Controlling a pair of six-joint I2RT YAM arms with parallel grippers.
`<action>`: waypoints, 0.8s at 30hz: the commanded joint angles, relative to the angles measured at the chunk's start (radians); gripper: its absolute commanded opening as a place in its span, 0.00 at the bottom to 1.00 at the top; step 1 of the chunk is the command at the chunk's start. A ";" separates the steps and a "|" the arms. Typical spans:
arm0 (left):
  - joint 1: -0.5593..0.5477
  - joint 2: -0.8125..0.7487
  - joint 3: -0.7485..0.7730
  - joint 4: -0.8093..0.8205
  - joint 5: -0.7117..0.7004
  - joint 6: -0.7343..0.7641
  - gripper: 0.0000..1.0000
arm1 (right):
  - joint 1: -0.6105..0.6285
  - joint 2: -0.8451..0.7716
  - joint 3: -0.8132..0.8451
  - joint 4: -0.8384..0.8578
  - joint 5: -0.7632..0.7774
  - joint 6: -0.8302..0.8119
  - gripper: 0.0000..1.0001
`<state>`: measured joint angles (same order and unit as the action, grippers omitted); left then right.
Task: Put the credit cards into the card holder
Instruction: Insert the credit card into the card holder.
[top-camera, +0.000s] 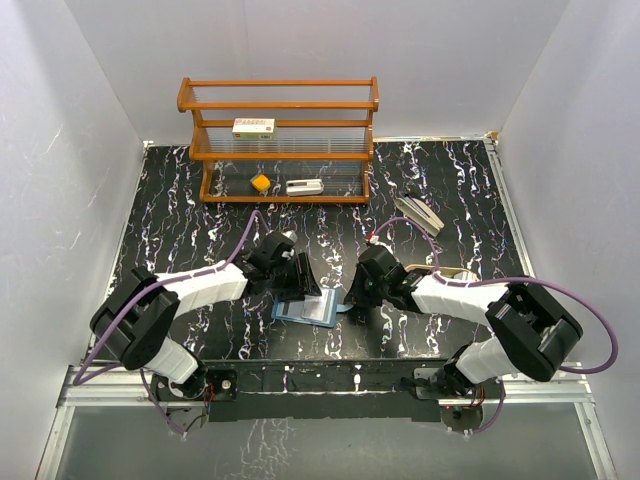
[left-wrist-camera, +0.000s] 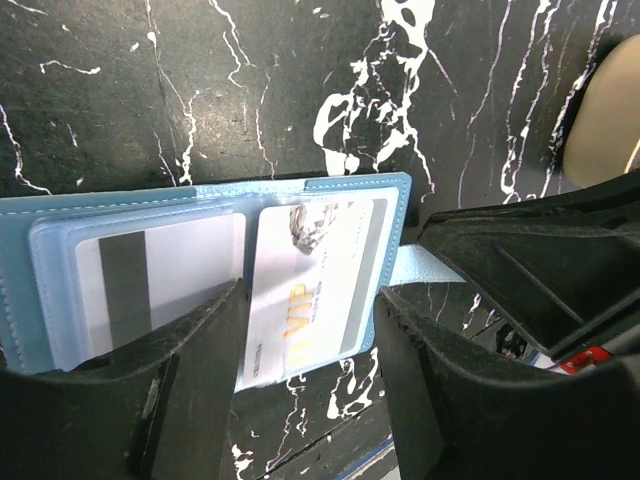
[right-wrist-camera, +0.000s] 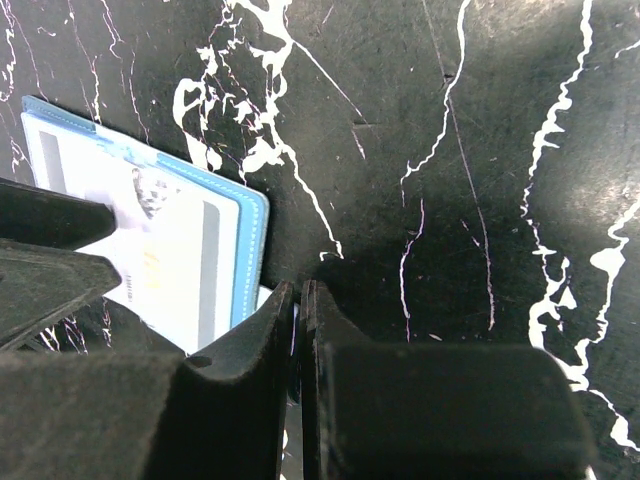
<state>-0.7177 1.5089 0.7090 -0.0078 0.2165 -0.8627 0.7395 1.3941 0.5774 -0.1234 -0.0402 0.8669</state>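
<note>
Quick progress check from us: we'd call it partway done, with a good chunk left.

The card holder (top-camera: 305, 310) lies opened flat on the black marbled worktop, close to the near edge and about midway along it, right between the two arms. In the left wrist view its left-hand sleeve already has a card with a dark stripe (left-wrist-camera: 160, 280) sitting fully inside. The right-hand sleeve has a white card with gold "VIP" lettering (left-wrist-camera: 330, 240) in it, but we reckon it's only part of the way in, since its lower end pokes out past the holder's edge.

The left gripper (left-wrist-camera: 310, 295) has its jaws spread, one finger on each side of that VIP card. We honestly can't tell whether the fingers touch the card's edges or just hang over it. The right gripper (right-wrist-camera: 297, 290) has its jaws pressed together, and it looks like they pinch the pale blue clasp tab (left-wrist-camera: 425, 268) sticking off the holder's right edge, which would pin the holder down for the other arm.

As for what's left, a small pile of loose cards (top-camera: 420, 213) sits on the right half of the worktop, toward the far edge and well apart from the holder. So our guess is the VIP card needs a last nudge home, then those get fetched one at a time. Sliding thin cards into tight sleeves looks like the fiddly part.
</note>
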 joint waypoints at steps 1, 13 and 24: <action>-0.005 -0.064 0.028 -0.027 -0.018 0.025 0.53 | 0.006 -0.013 0.003 0.029 0.011 -0.009 0.00; -0.005 -0.019 0.003 0.026 0.020 0.015 0.54 | 0.006 -0.010 0.006 0.034 0.009 -0.008 0.00; -0.004 0.024 -0.020 0.064 0.055 -0.009 0.54 | 0.005 0.002 0.003 0.046 0.000 -0.009 0.00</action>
<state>-0.7177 1.5230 0.7033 0.0452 0.2451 -0.8639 0.7399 1.3956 0.5774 -0.1234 -0.0422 0.8665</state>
